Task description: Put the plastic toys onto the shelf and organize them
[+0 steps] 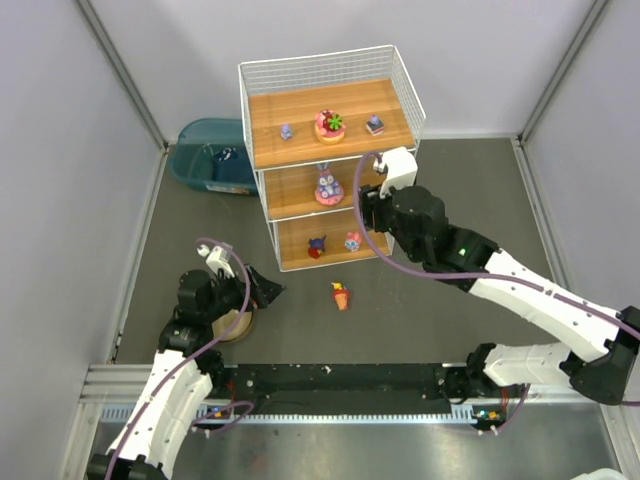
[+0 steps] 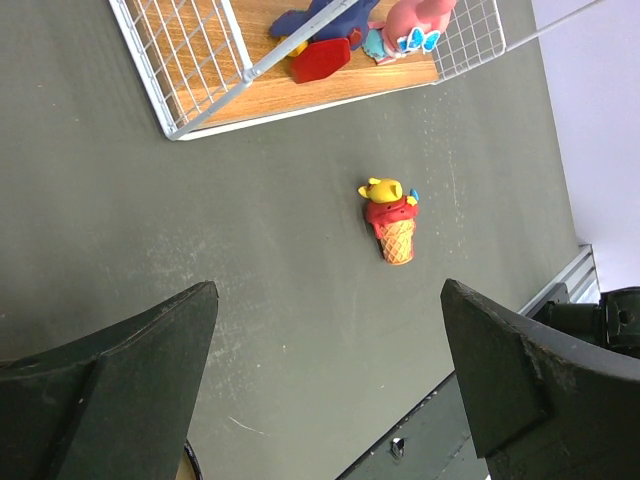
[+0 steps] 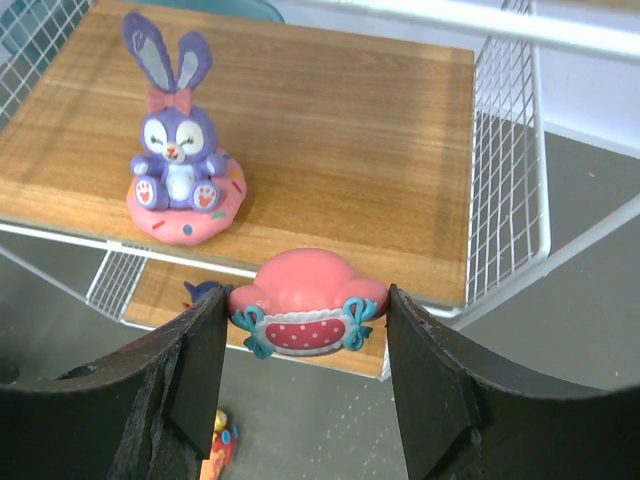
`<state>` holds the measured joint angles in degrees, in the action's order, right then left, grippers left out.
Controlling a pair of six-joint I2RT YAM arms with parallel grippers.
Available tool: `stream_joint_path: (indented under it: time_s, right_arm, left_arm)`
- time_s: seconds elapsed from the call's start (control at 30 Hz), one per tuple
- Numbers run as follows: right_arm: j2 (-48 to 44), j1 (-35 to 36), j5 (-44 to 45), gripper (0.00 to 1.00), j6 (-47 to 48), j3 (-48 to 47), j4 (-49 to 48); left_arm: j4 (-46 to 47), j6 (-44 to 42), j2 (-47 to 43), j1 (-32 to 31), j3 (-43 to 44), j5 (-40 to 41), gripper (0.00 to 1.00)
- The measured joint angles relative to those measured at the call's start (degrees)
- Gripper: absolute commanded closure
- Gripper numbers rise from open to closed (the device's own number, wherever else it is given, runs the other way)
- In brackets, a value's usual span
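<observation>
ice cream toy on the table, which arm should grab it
Left. The left gripper is open over the table with the ice cream toy just ahead; the right gripper is closed on a pink toy at the shelf.

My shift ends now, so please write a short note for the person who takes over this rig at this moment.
Left claw: open, empty, above the table, facing the ice-cream toy lying in front of the shelf.
Right claw: closed on the pink bow toy at the middle tier.
Done: flower disc and two small toys on top tier, bunny on middle, blue-red toy on bottom.
Left: release the pink bow toy, then shelve the ice-cream toy.
</observation>
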<state>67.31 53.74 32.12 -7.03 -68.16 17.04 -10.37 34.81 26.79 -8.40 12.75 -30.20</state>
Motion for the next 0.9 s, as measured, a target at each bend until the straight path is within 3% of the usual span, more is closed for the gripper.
stream_joint_path:
  time_s: [0.9]
  right_arm:
    - [5.4,-4.8,-4.8,1.0,0.0,-1.4,-5.6]
  left_arm:
    - [0.1,0.0,1.1,0.0,0.0,0.9,0.01]
